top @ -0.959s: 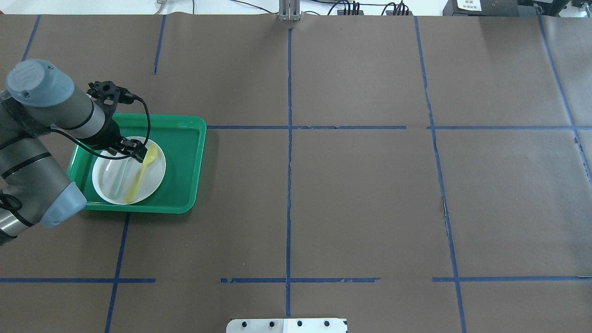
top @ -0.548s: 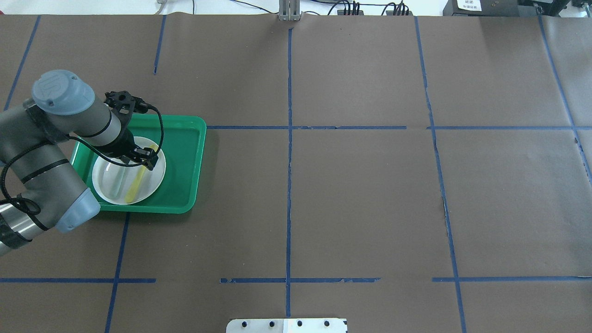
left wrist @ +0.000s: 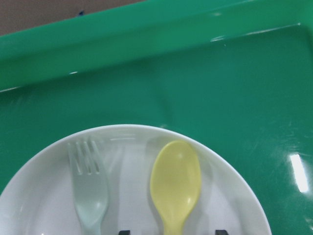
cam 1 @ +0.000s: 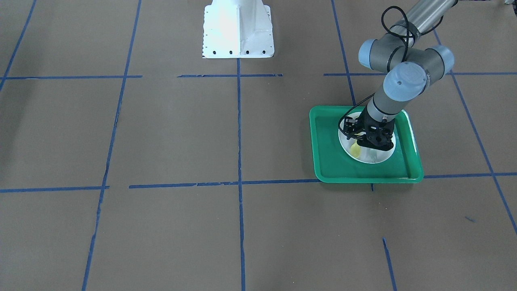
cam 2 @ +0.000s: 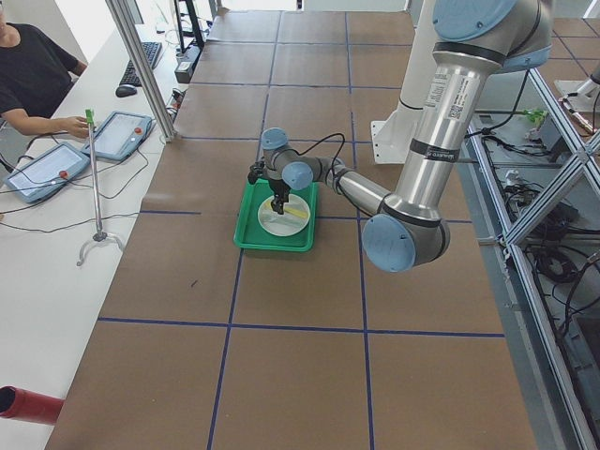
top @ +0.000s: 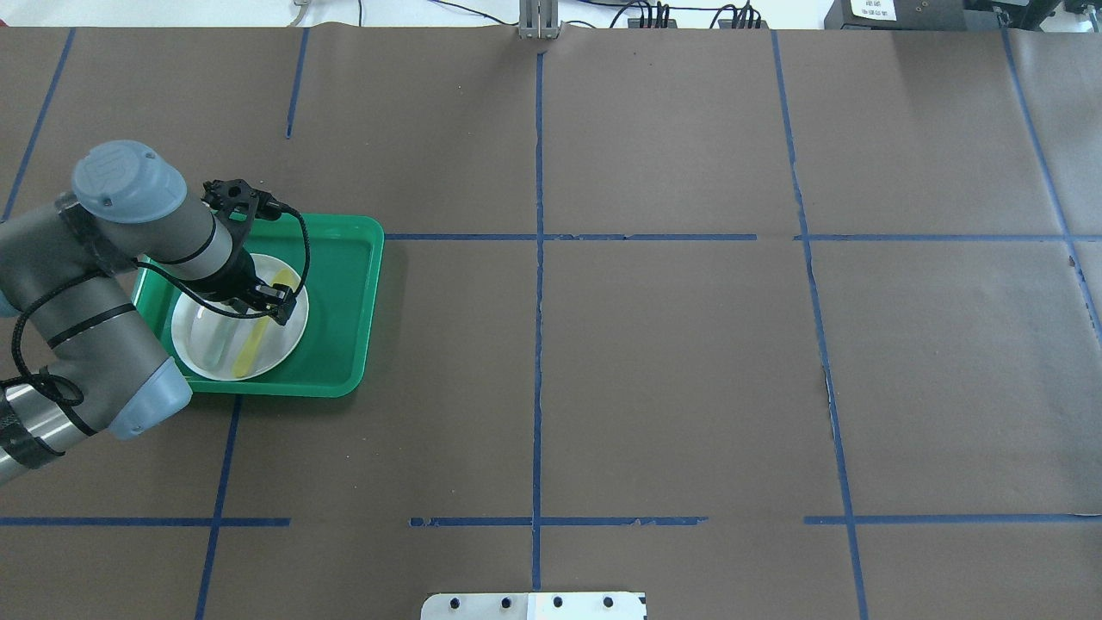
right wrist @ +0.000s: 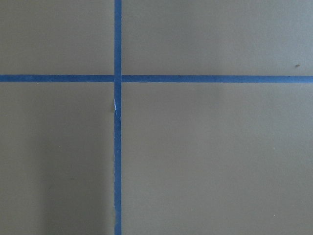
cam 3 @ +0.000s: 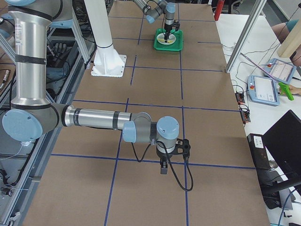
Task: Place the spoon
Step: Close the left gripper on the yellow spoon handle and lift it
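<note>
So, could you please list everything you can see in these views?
spoon: one, yellow, lying on the plate beside the fork
fork: one, pale grey-green, on the plate
plate: one, white, inside the tray
tray: one, green, on the table at the robot's left
table: one, brown cover with blue tape lines
base mount: one, white, at the table's robot edge
tablets: two, grey-blue, on the side bench
operator: one, black shirt, at that bench
left gripper: one, black, open, low over the plate, fingers either side of the spoon's handle
right gripper: one, black, over bare table far from the tray; open or shut cannot be told
</note>
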`<state>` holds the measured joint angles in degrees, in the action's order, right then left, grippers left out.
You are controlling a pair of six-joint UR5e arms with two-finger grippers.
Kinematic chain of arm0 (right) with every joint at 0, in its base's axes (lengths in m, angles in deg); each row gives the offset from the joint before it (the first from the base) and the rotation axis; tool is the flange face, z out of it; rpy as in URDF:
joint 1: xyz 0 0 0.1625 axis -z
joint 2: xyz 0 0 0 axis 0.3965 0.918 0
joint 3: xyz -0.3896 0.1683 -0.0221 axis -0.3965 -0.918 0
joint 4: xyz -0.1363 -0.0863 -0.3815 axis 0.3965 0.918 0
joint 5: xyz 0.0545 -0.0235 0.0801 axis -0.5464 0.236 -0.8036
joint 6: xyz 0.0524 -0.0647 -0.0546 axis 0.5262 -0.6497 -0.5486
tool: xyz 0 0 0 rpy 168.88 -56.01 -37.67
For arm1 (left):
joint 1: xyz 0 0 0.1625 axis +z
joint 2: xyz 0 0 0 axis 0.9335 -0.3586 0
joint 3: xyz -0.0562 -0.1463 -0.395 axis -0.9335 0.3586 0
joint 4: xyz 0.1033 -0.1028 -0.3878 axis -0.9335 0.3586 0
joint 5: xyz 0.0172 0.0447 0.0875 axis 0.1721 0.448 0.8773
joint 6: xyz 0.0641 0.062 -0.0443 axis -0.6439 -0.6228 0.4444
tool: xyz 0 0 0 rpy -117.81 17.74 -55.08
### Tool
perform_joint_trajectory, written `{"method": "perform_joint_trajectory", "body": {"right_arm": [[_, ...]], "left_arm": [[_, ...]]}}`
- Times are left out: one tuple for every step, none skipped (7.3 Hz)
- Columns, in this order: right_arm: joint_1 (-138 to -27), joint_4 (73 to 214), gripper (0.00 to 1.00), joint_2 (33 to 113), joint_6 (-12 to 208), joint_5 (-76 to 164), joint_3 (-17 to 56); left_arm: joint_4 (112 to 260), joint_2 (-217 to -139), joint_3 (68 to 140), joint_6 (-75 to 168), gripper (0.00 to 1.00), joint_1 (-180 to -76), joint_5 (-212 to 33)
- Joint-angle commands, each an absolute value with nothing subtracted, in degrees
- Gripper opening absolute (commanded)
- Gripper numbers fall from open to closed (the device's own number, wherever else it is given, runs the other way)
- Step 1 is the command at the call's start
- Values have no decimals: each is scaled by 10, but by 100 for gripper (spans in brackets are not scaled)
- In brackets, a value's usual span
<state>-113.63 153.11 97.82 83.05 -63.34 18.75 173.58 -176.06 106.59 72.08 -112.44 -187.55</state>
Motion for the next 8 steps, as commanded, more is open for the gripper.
{"method": "perform_joint_trajectory", "body": {"right_arm": [[-1136,1532,100,978,831,-633,188],[-1136,1532,100,978,831,-633,188],[-1136,1531,100,978,831,-633,188],[-1136,1531,100,978,831,-633,188],[-1136,1531,100,978,831,-633,188],[-1136,1531,100,978,831,-633,188],[-1136,1531,100,978,831,-633,188],[-1136,1531,100,978,831,-633,188]], "left_arm": [[1735,-1759,1066,721,18,-1124,-1874],[1735,-1758,1072,721,0,-1124,-1874],[1734,-1758,1072,722,0,-1124,-1874],[1733,-1759,1077,722,0,-1126,-1874],[1731,-1759,1102,736,0,-1131,-1875],[1731,-1759,1129,773,0,-1150,-1875],[1731,-1764,1144,798,0,-1169,-1878],[1732,-1778,1143,845,0,-1168,-1878]]}}
